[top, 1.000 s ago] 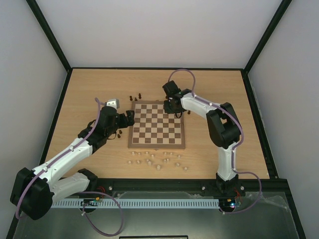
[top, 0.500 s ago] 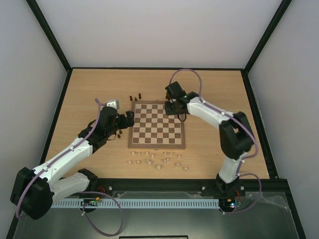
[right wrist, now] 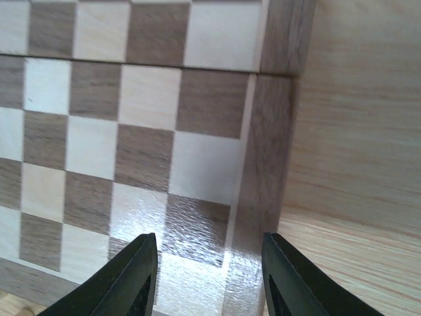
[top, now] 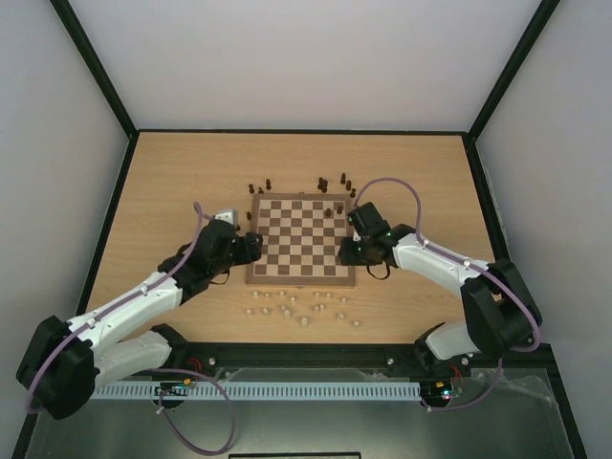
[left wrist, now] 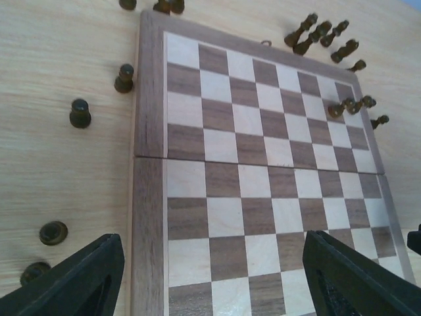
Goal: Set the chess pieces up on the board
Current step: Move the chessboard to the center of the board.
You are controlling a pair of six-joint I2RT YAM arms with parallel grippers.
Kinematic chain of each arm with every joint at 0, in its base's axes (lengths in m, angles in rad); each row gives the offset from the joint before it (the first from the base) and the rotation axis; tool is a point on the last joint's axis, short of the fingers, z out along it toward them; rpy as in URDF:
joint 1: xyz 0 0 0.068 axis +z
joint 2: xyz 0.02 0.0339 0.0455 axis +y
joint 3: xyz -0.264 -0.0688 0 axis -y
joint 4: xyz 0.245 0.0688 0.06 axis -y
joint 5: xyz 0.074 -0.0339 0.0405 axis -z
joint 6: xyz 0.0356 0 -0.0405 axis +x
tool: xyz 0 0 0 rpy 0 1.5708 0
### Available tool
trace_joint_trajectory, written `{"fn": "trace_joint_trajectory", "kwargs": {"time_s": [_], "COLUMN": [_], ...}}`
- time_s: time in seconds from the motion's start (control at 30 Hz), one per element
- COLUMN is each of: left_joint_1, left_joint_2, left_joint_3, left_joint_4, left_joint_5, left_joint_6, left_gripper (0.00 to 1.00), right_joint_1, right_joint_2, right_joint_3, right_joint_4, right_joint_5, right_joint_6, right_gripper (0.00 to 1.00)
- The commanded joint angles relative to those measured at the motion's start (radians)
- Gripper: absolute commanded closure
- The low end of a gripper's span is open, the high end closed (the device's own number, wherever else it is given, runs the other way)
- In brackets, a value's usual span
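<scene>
1. The wooden counter [top: 172,191] fills the middle of the overhead view, boxed in by a dark frame.
2. The left arm [top: 134,301] stretches up from the lower left of the frame, and the right arm [top: 449,268] bends in from the lower right.
3. The board [top: 301,239] lies flat at the centre of the counter. Nearly all its squares are bare.
4. The left tool [top: 251,247] sits at the board's left edge. Its own camera shows it released, the fingers spread to the bottom corners with only the board between them.
5. The right tool [top: 346,251] hangs over the board's right edge. It is also released, with nothing gripped, and its fingers frame the border strip.
6. The chess pieces [top: 322,184] are scattered:
   - One cluster stands on the counter just above the board's upper edge, toward the right.
   - A smaller group is above the upper left corner.
   - A few stand on the board's upper right squares.
   - Several more are on the counter left of the board.
7. Pale pieces [top: 287,306] lie strewn on the counter just below the board.
</scene>
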Motion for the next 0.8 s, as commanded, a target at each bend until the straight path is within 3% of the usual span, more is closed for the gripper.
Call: {"fn": "trace_joint_trajectory", "kwargs": {"time_s": [0.0,0.23,0.53,0.77], "left_joint_1": [-0.028,-0.032,-0.032,-0.034], "left_joint_2": [0.042,0.113,0.207,0.26], "left_joint_3": [-0.024,-0.026,-0.022,-0.015], "left_joint_4": [0.027,0.056,0.106,0.145], "left_joint_5": [-0.022,-0.045,-0.043,-0.036], "left_joint_6": [-0.034,-0.038,-0.035,-0.026], "left_gripper": [0.23,0.11,0.09,0.12], "right_joint_1": [-0.03,-0.073,-0.082,-0.084], "right_joint_2": [-0.019,0.032,0.087,0.104], "right_joint_3": [-0.042,-0.071,-0.066,-0.074], "right_joint_4": [0.069,0.137,0.159,0.162], "right_joint_5": [-0.068,-0.115,-0.089,-0.043], "right_joint_6": [0.029,0.028,0.028,0.027], "right_gripper": [0.56,0.56,0.56,0.5]}}
